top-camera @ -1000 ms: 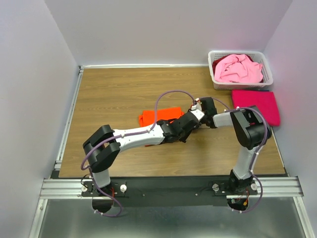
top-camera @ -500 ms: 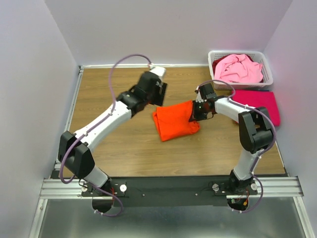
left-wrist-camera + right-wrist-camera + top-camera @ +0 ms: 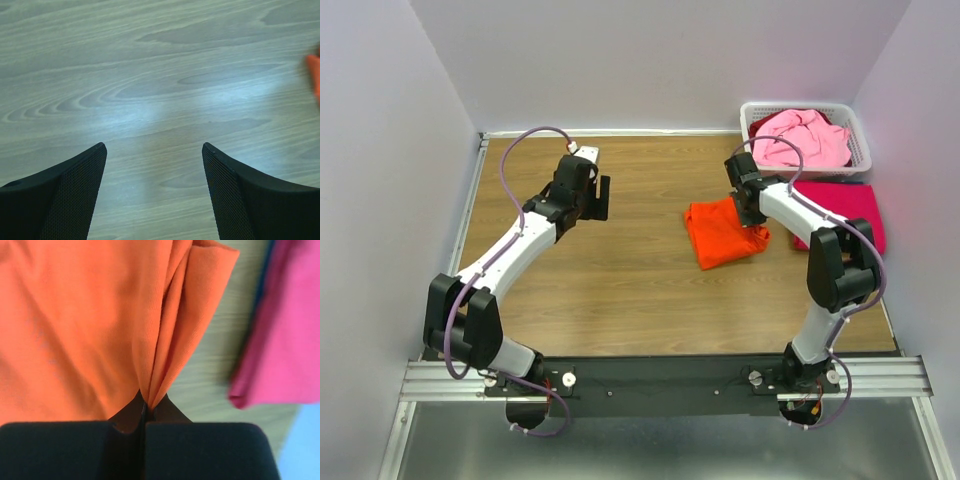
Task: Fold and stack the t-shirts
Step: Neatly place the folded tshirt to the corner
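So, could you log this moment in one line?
left gripper: open | right gripper: shut on orange shirt | red shirt: folded | pink shirt: in basket

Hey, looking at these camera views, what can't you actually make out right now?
- Top view: the right tool has its fingertips hidden by its own wrist. Only the right wrist view shows it pinching the orange shirt.
- Top view: the pale pink shirt covers whatever lies under it in the basket.
- Right wrist view: the magenta shirt is blurred and cut off by the right edge.
- Left wrist view: beyond the open left tool, only an orange sliver shows at the right edge.
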